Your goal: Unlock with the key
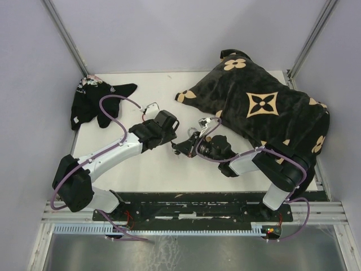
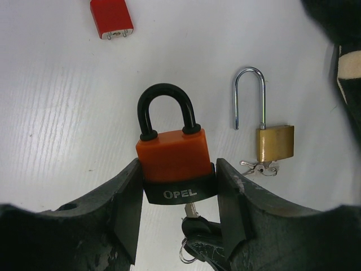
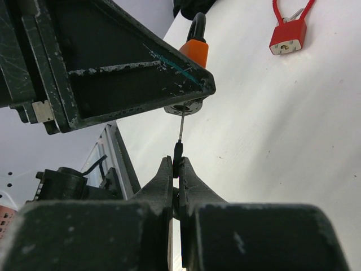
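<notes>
The orange plastic padlock with black shackle (image 2: 172, 155) is clamped in the left gripper (image 2: 179, 172) over mid-table, its shackle seated (not unlocked). The right gripper (image 3: 176, 169) pinches the black-headed key (image 3: 178, 151), whose blade meets the keyhole. Full insertion and turning remain.

Robot lab test cell. Plain pale walls (image 1: 169, 34) box in a white tabletop (image 1: 158, 175), with metal frame posts (image 1: 63, 34) at the back corners. The left arm (image 1: 107, 155) and right arm (image 1: 254, 162) are bolted to a black base plate (image 1: 225, 199) beside a slotted aluminium rail (image 1: 169, 230). Purple cables (image 1: 115, 110) loop loose. Props on hand: orange padlock (image 2: 175, 155), brass padlock (image 2: 275, 142), red padlock (image 2: 111, 17).
</notes>
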`<state>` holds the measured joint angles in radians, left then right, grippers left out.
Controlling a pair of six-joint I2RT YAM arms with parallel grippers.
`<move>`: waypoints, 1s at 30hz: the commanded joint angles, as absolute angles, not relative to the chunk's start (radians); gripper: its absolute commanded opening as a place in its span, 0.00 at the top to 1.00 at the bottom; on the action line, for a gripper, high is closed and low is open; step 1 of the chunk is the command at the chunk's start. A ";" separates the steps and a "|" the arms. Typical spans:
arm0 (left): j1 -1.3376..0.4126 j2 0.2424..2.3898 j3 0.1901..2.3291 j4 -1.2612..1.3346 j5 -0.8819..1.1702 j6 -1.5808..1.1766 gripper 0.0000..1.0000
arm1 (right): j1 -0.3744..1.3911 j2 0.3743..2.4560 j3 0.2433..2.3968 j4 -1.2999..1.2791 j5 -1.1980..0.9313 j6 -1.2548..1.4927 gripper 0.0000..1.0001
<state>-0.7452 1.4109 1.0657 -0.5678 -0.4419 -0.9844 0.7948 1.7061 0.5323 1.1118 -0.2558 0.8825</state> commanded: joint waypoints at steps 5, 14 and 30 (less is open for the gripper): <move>-0.778 1.363 1.037 -0.536 -0.456 -1.136 0.76 | 0.825 1.693 0.554 1.223 -0.060 0.817 0.98; -0.779 1.359 0.993 -0.477 -0.380 -1.160 0.77 | 0.819 1.751 0.552 1.369 -0.060 0.864 0.98; -0.743 1.362 1.037 -0.519 -0.333 -1.020 0.79 | 0.712 1.736 0.624 1.266 -0.340 0.930 0.98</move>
<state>-0.7410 1.3609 0.9787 -0.4587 -0.4423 -1.0916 0.7406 1.7630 0.5385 1.2129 -0.3508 0.9424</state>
